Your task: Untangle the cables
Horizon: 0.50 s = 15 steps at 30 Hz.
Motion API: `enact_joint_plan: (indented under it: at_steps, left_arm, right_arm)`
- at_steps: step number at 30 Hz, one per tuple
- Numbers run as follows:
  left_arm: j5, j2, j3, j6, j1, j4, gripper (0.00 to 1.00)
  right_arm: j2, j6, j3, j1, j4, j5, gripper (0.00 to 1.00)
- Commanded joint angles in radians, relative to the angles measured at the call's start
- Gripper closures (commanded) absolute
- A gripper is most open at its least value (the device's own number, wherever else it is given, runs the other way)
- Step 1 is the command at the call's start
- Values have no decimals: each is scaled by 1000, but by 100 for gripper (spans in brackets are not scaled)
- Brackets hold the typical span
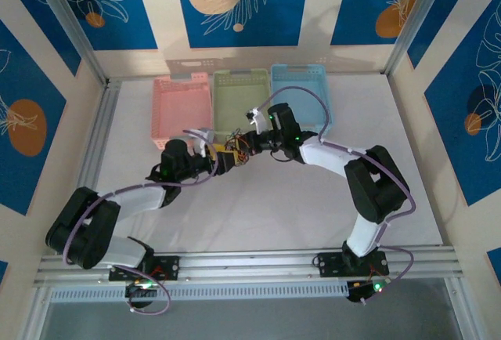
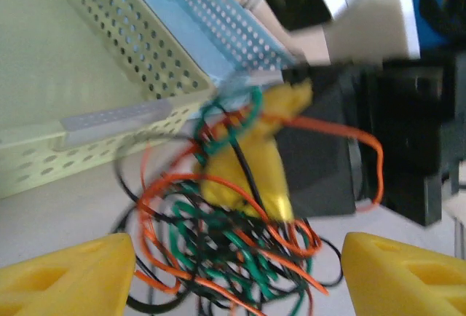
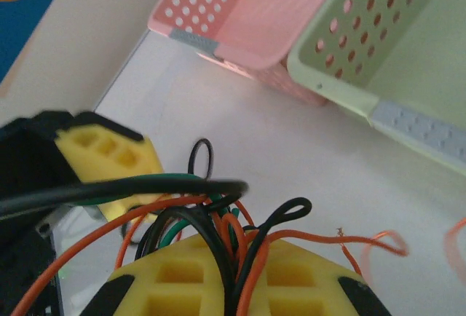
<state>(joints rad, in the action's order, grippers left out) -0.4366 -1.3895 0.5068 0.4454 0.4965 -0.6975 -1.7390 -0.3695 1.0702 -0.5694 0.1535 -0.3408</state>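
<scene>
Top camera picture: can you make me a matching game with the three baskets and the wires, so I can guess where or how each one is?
Things:
1. pink basket
2. green basket
3. blue basket
4. cables

Place or state:
A. middle of the row
B. tangled in a clump
C. right end of the row
D. left end of the row

Pairs: 1-D, 2-A, 3-C, 4-B
</scene>
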Motion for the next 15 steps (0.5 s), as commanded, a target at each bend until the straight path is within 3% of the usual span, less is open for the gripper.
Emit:
enact_joint_plan:
  at_steps: [1,6,15]
  left_arm:
    - [11,-6,38,-71,25,66,25]
    - [76,-20,64,-73,27,139,25]
    - [196,83,-17,-59,15,103,27]
  right_arm:
    - [9,14,-18,-13,19,-44,98]
    - [33,-8,-64,-14,73,-53,97]
    - [34,-51,-92,14,138,-154,97]
